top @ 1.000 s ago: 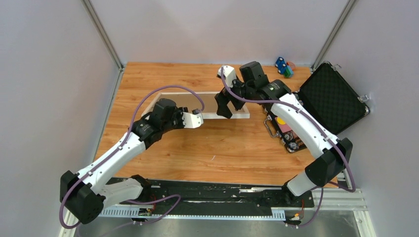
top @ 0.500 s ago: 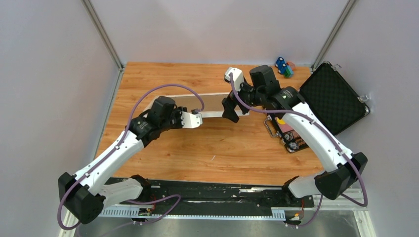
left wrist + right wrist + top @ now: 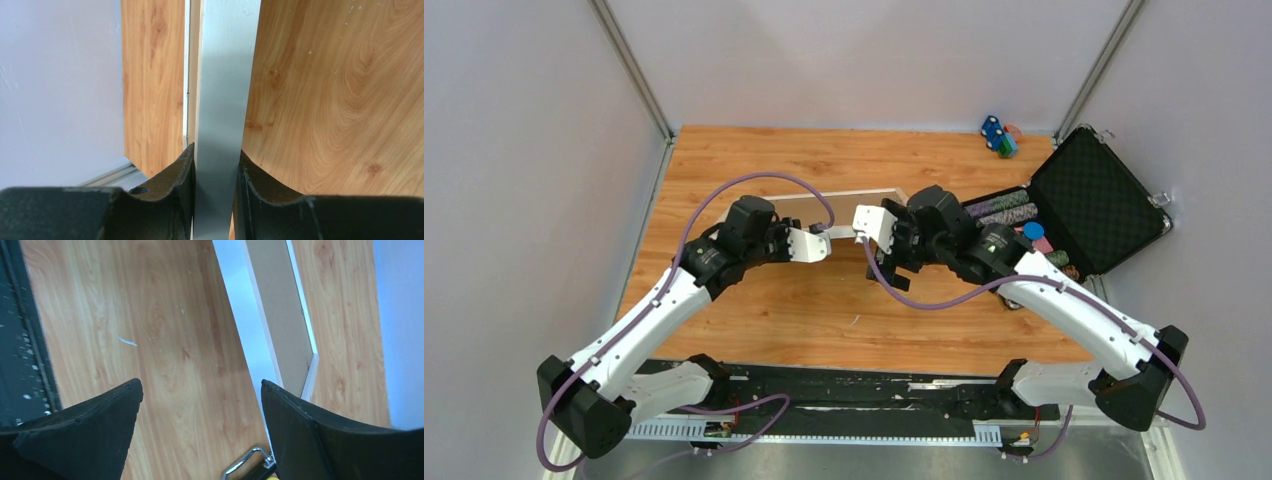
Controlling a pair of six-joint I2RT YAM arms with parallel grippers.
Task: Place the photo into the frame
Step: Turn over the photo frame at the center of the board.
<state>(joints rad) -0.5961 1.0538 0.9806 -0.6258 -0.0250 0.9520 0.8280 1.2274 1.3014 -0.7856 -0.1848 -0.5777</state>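
Frame pinch: left end effector (image 3: 215, 172) clamps frame (image 3: 225, 75) edge; right end effector (image 3: 200, 390) spread wide, empty.
Frame's long axis runs ahead of the right one, corner just beside its finger (image 3: 310, 430); photo not in sight.

We see a table (image 3: 824, 300) of warm wood grain, smooth with a faint sheen. The frame (image 3: 222, 100) shows a smooth, matt whitish face; the brown board (image 3: 280, 315) in it looks like dull card. The fingers (image 3: 170, 195) of the left gripper (image 3: 215, 160) are matt black plastic, rough-edged. Dimpled black foam lines the case (image 3: 1094, 200).
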